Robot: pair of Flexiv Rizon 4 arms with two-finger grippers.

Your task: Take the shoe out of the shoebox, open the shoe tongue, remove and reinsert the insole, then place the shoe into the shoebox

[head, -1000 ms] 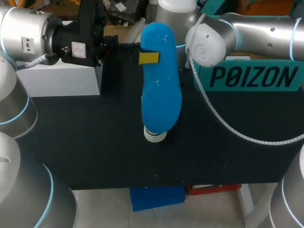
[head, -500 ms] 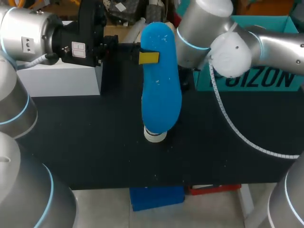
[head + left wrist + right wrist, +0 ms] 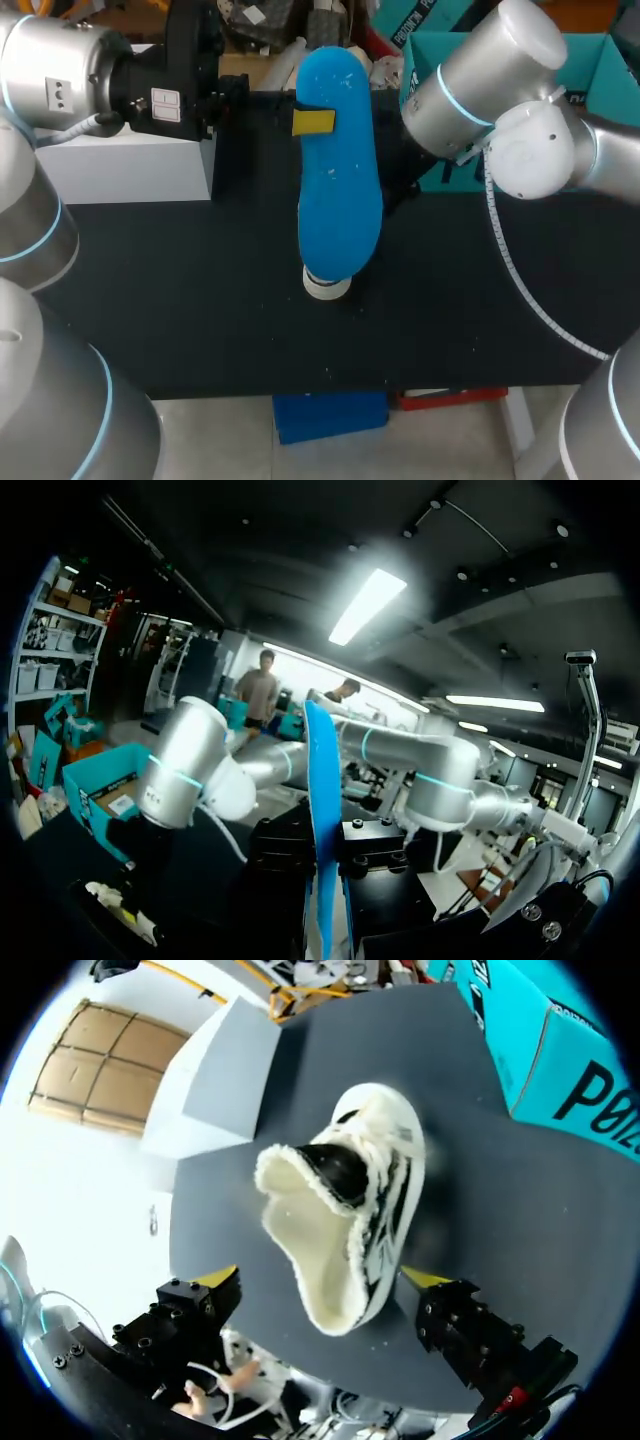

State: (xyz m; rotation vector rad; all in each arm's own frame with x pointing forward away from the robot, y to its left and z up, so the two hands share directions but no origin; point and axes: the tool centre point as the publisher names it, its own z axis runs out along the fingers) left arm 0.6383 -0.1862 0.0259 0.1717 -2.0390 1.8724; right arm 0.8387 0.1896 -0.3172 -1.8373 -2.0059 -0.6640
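My left gripper [image 3: 313, 122] is shut on a blue insole [image 3: 338, 180] and holds it upright above the table's middle. In the left wrist view the insole [image 3: 322, 810] stands edge-on between the black fingers. Below it lies the white shoe [image 3: 355, 1220], fleece-lined with black markings, on the dark table with its tongue pulled open. In the head view only a white bit of the shoe [image 3: 327, 285] shows under the insole. My right gripper [image 3: 322, 1280] hovers over the shoe's heel end, open, its yellow fingertips [image 3: 222, 1277] well apart on either side. The teal shoebox [image 3: 590, 60] stands at the back right.
A white box [image 3: 130, 165] stands at the table's back left, under my left arm. My right arm's elbow [image 3: 530, 150] hangs in front of the shoebox [image 3: 540, 1040]. The dark table [image 3: 200, 300] has bare room at the front and left.
My right arm has swung rightward and forward, its elbow now in front of the shoebox. The left arm and the insole have not moved.
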